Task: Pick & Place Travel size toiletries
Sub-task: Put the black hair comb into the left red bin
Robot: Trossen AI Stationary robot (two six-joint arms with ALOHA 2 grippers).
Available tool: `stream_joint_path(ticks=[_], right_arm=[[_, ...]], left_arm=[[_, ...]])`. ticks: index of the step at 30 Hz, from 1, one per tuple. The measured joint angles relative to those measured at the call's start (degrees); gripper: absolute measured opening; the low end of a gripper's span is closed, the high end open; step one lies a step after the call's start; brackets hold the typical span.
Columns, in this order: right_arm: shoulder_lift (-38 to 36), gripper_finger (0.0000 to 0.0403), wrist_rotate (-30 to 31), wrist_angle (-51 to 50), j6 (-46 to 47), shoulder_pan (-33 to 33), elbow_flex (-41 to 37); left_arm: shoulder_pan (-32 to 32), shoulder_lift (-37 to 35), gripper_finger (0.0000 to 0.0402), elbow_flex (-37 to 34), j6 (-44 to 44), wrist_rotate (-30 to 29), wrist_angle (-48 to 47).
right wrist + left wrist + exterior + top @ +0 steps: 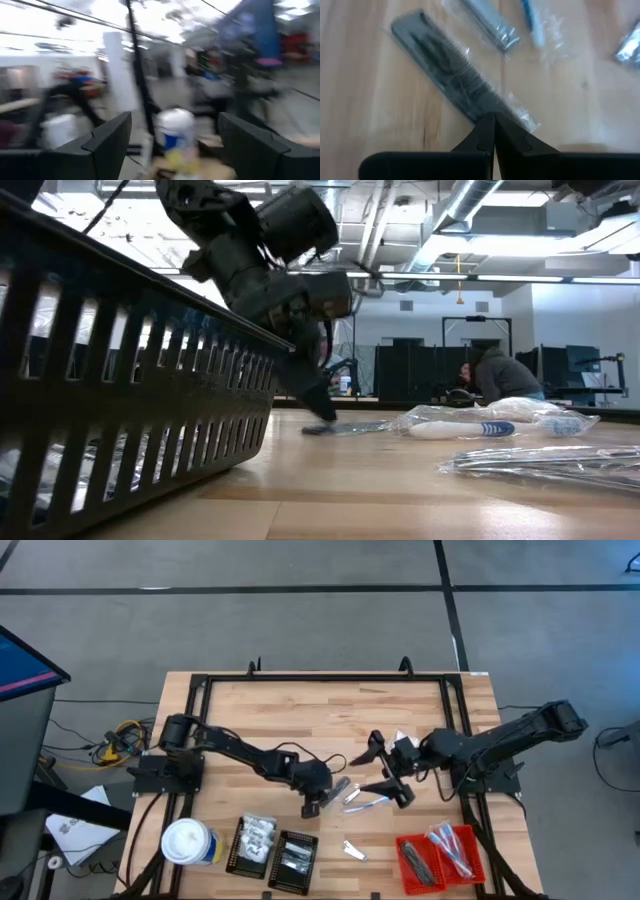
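I see the dark grey toothed plastic comb [447, 75] in crinkled clear wrap, flat on the wooden table [260, 715]; my left gripper [493, 131], pinched shut, touches its end; my right gripper [388, 772] gapes empty.

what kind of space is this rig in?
Likely a robotics lab or workshop: exposed ceiling ducts, a bare concrete floor around the wooden table, and a person working at a bench in the back.
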Motion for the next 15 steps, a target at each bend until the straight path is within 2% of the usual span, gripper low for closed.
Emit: stream_joint_path(ticks=[3, 5, 10, 15], right_arm=[[-0.58, 0.0291, 7.17, -6.18, 1.38, -0.51, 0.19], [-0.85, 0.0291, 9.03, -13.35, 3.64, -1.47, 1.86], [0.05, 0.0291, 9.49, -33.2, 6.89, -4.16, 7.77], [3.39, 0.0291, 9.44, -38.9, 7.03, -4.41, 9.05]], left_arm=[[0.0, 1.43, 0.0, 1.56, -0.04, -2.48, -0.91], [0.04, 1.48, 0.0, 1.82, -0.01, -3.12, -1.62], [0.09, 1.05, 0.0, 1.89, -0.2, -3.42, -4.18], [0.63, 0.47, 0.0, 1.8, 0.01, -3.12, -5.67]])
